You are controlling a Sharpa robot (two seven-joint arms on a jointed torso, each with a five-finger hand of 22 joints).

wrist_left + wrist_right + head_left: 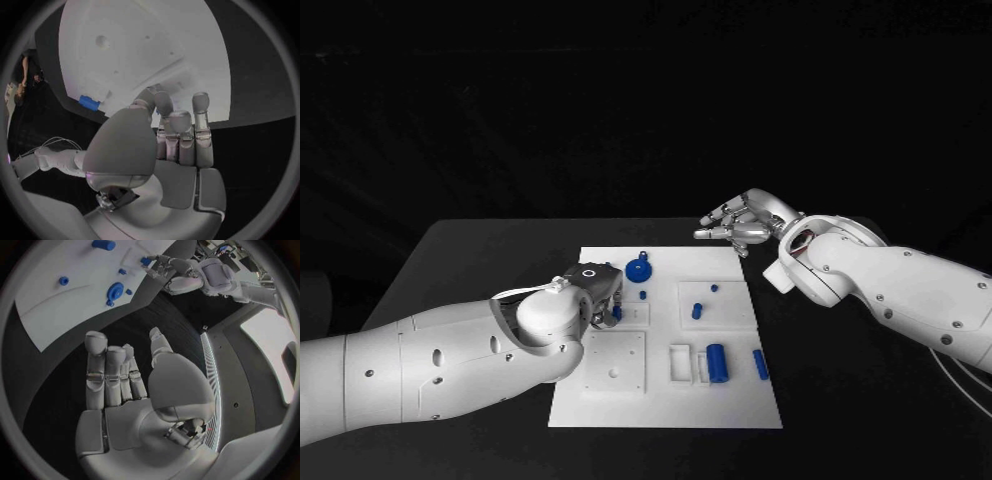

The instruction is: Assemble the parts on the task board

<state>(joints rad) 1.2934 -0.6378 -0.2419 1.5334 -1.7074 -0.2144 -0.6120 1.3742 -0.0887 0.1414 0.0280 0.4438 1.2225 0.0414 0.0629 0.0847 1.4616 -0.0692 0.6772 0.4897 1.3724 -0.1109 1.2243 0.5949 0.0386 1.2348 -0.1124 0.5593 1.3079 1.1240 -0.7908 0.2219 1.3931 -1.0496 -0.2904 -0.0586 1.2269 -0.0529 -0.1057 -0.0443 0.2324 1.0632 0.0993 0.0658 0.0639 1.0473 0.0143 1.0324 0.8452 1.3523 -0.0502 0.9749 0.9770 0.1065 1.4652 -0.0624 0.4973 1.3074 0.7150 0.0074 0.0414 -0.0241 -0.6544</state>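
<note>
Head view: the white board [668,400] lies mid-frame on the black table [473,260], blue parts [717,362] scattered over it. Left hand [599,290] hangs over the board's left side — grip unclear. Right hand [744,222] hovers upper right, fingers spread, empty.

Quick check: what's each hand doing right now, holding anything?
Left hand: over the board, fingers by a small blue part; cannot tell if it holds it.
Right hand: open, holding nothing, beyond the board's far corner.
</note>
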